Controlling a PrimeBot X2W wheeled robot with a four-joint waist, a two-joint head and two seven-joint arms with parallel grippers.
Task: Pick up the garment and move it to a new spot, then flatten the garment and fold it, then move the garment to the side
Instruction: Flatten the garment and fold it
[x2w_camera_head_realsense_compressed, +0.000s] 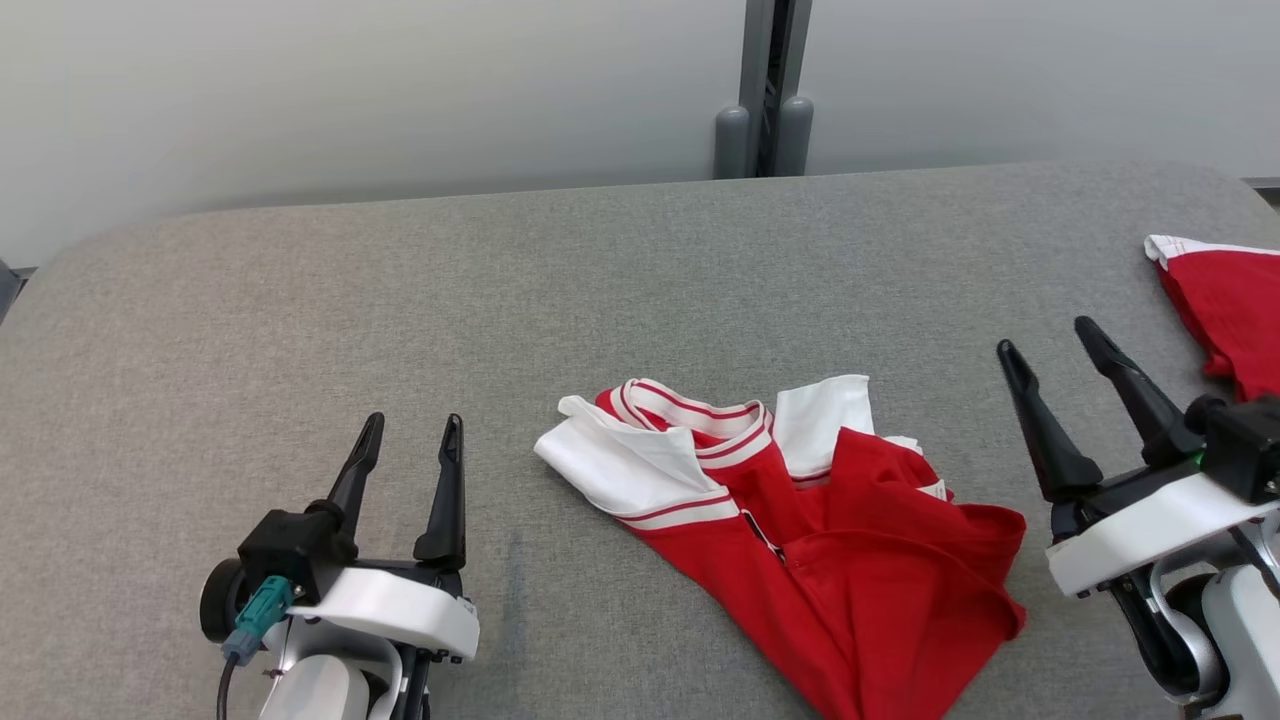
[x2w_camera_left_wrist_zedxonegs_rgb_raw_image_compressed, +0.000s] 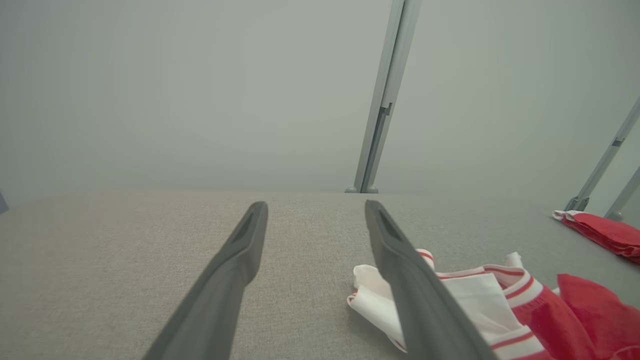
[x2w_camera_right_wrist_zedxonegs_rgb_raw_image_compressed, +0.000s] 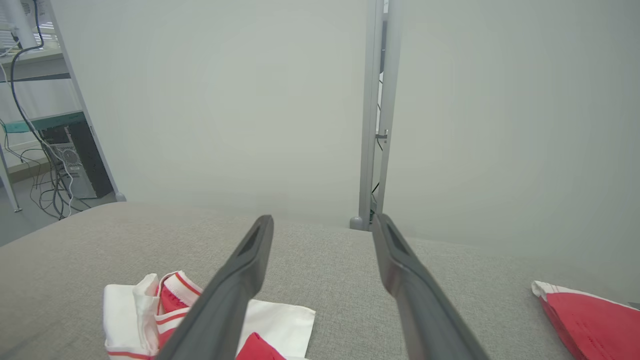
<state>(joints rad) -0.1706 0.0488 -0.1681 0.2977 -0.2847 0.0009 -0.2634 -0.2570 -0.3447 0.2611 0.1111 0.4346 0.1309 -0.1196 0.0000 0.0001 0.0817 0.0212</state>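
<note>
Grey desk (x2w_camera_head_realsense_compressed: 500, 280) carrying the crumpled red-and-white garment (x2w_camera_head_realsense_compressed: 790, 540) at mid front edge, white end leftward, red end rightward, between two empty, wide-open pincers: left pincer (x2w_camera_head_realsense_compressed: 415, 422) near the white end, right pincer (x2w_camera_head_realsense_compressed: 1045, 337) seemingly nearer, just beside the red end.

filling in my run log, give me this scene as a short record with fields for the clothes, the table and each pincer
main item: garment, red and white, crumpled, unfolded
its place: middle of the table, between the two arms
other item: second garment, red with white trim, at the table's right edge
left arm: left pincer open, holding nothing, to the garment's left
right arm: right pincer open, holding nothing, to the garment's right
fold: not yet done
</note>
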